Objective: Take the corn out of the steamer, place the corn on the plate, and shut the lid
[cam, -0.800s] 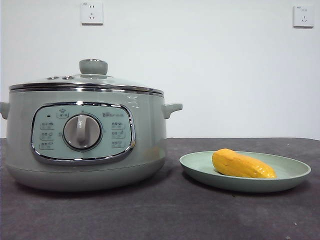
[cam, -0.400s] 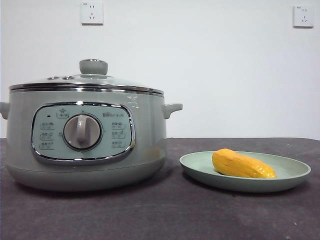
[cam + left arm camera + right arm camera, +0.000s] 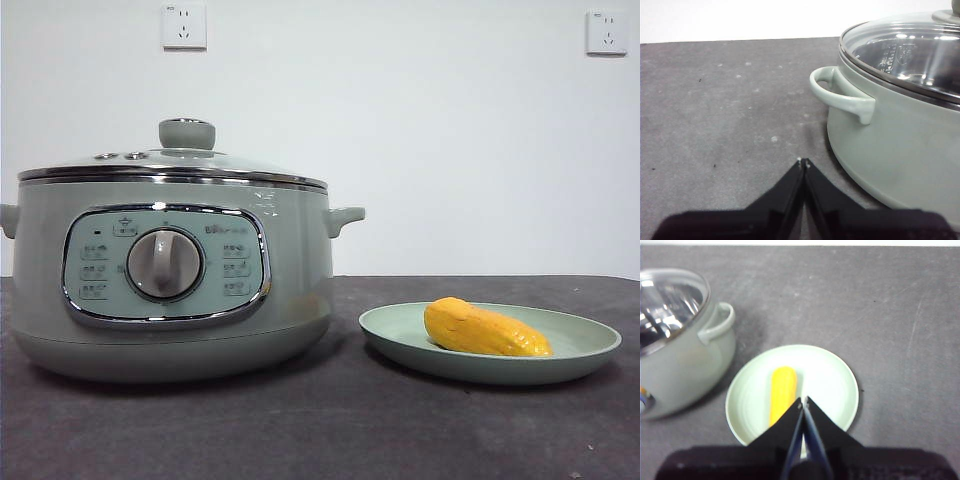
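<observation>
- The corn [image 3: 484,329] is lying on the plate [image 3: 590,350], beside the steamer [image 3: 170,280].
- The lid [image 3: 170,165] is sitting on top, closed.
- The left gripper [image 3: 803,163] and right gripper [image 3: 803,401] are both squeezing closed, holding nothing.
- The corn is looking shiny and maybe slippery; grabbing its fat middle seems best.
</observation>
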Action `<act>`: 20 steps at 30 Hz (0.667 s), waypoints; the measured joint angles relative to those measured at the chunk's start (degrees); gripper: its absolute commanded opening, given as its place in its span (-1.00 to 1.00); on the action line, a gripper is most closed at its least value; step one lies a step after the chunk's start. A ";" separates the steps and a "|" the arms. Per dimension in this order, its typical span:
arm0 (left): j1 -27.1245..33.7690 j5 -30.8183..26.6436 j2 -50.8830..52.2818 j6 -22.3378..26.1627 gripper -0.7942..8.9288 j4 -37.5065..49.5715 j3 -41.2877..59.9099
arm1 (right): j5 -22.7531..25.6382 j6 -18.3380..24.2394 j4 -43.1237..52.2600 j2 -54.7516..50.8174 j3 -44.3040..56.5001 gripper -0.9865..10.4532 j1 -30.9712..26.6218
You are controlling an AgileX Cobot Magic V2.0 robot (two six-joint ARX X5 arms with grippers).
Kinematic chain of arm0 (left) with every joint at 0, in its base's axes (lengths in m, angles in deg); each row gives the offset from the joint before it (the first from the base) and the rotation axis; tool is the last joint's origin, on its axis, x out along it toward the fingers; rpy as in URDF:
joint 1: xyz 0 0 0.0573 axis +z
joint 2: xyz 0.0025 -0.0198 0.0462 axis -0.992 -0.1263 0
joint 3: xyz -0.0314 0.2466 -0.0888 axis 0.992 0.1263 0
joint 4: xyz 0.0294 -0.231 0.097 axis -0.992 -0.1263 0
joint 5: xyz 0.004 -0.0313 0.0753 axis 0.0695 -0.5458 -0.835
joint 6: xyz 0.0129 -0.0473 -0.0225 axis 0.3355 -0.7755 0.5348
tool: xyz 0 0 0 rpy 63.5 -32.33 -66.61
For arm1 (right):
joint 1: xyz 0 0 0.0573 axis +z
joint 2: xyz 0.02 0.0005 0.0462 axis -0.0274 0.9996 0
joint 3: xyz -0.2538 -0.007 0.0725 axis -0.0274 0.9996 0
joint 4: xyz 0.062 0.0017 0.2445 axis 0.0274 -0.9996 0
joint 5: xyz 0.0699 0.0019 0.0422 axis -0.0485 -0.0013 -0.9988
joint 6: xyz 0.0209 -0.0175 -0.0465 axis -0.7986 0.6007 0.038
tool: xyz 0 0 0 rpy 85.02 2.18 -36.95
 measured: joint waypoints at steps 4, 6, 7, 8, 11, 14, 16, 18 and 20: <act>0.00 0.00 0.00 0.00 -0.84 0.00 0.00 | -0.68 4.74 0.52 -3.91 1.16 -0.83 -0.52; 0.00 0.00 0.00 0.00 -0.84 0.00 0.00 | -2.99 7.87 4.39 -6.71 3.13 -0.83 -2.58; 0.00 0.00 0.00 0.00 -0.84 0.00 0.00 | -4.96 9.33 6.97 -8.33 4.76 -0.83 -4.37; 0.00 0.00 0.00 0.00 -0.84 0.00 0.00 | -6.73 10.25 9.53 -9.68 6.49 -0.83 -6.10; 0.00 0.00 0.00 0.00 -0.84 0.00 0.00 | -11.82 11.50 16.94 -13.97 13.70 -0.83 -12.50; 0.00 0.00 0.00 0.00 -0.84 0.00 0.00 | -13.57 11.17 21.73 -18.08 21.20 -0.83 -17.84; 0.00 0.00 0.00 0.00 -0.84 0.00 0.00 | -13.60 10.32 23.23 -20.70 25.46 -0.83 -20.17; 0.00 0.00 0.00 0.00 -0.84 0.00 0.00 | -13.68 9.42 23.37 -22.99 28.65 -0.83 -21.68; 0.00 0.00 0.00 0.00 -0.84 0.00 0.00 | -13.73 8.57 23.21 -25.03 30.99 -0.83 -22.75</act>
